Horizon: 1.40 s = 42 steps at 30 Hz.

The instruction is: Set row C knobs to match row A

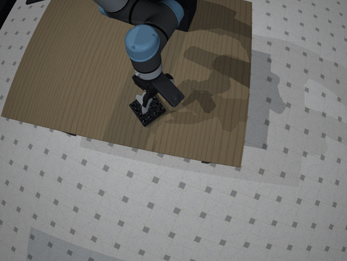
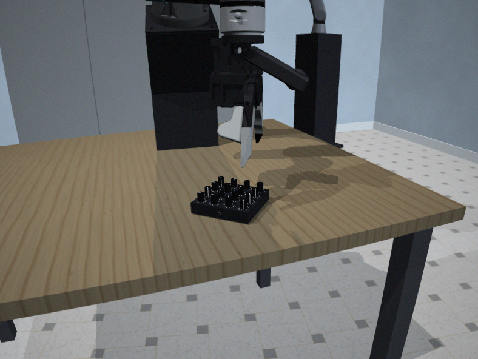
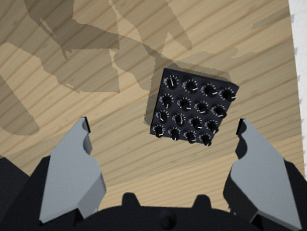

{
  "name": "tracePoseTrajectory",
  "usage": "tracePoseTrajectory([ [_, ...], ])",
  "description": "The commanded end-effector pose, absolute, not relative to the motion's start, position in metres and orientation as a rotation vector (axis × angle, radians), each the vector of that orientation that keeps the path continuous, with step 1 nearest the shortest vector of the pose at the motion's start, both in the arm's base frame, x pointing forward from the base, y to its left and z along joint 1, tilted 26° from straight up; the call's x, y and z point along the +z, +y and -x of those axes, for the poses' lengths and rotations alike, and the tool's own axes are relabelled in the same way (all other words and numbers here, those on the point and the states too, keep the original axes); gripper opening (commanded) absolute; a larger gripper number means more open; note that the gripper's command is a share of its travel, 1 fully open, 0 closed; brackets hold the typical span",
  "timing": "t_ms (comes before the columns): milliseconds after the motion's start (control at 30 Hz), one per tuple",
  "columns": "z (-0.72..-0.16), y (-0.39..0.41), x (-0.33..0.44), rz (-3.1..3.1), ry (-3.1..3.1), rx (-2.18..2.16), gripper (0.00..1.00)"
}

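Currently, the claw [image 1: 145, 103] [image 2: 250, 154] [image 3: 161, 119] is open above the box [image 1: 144, 123] [image 2: 227, 217] [image 3: 159, 102], near the front edge of the desk [image 1: 70, 84] [image 2: 96, 216] [image 3: 125, 156], presumably spread to straddle one knob.

On my screens, the knob box [image 1: 141, 119] [image 2: 232, 216] [image 3: 157, 113] is black with white tick marks, the gripper's fingertips [image 1: 144, 109] [image 2: 245, 148] pale grey. I see a brown wood-grain tabletop [image 1: 84, 70] [image 2: 96, 193] [image 3: 117, 156], light floor tiles [image 1: 168, 213] [image 2: 278, 324] dotted with grey squares, and a blue arm cap [image 1: 142, 42].
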<state>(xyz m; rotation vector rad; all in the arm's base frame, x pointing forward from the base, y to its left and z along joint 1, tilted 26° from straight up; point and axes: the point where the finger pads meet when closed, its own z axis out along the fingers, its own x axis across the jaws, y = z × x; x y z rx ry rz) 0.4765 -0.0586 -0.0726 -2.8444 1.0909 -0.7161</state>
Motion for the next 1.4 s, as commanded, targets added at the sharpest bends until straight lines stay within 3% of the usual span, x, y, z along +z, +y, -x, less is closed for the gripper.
tracePoseTrajectory([
  [0,-0.4775,-0.0586,-0.071,2.949,0.871,-0.72,1.0],
  [1367,-0.479,-0.0661,-0.0623,3.239,-0.617,-0.675,1.0],
])
